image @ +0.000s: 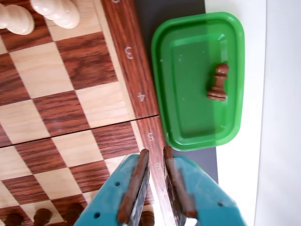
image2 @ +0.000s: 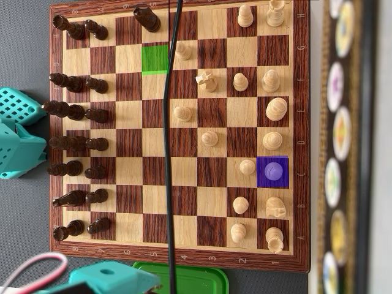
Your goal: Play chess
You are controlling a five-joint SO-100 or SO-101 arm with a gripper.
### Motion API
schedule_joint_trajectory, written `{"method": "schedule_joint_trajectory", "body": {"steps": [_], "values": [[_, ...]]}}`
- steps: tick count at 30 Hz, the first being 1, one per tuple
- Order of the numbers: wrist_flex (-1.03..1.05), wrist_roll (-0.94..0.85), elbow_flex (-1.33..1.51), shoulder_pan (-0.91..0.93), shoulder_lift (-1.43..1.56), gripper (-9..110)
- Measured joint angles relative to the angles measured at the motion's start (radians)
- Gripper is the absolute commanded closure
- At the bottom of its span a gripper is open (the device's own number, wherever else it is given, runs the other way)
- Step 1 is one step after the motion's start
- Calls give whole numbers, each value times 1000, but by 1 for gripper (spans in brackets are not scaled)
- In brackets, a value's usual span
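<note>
tool (image: pixel 156 153) nearly closed, empty, beside green tray (image: pixel 202 134).

Dark grey desk (image2: pixel 24 61) underneath, bare along the left edge of the overhead view and seen again as a dark band (image: pixel 164 12) at the top of the wrist view. Thin black cable (image2: pixel 172 153) crossing the overhead view from top to bottom, just left of middle. Pink and white cable loop (image2: pixel 37 266) in the lower left corner. Blurred dark strip (image2: pixel 358 122) down the right side, carrying a column of round pale discs (image2: pixel 335 82). White flat surface (image: pixel 282 117) along the right of the wrist view.
</note>
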Motion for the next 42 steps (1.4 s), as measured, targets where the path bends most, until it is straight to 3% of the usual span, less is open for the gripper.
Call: {"method": "schedule_joint_trajectory", "body": {"steps": [13, 24, 42], "values": [[-160, 189, 241, -298, 285, 95], [-264, 313, 267, -508, 319, 94], [-296, 313, 40, -529, -15, 94]]}}
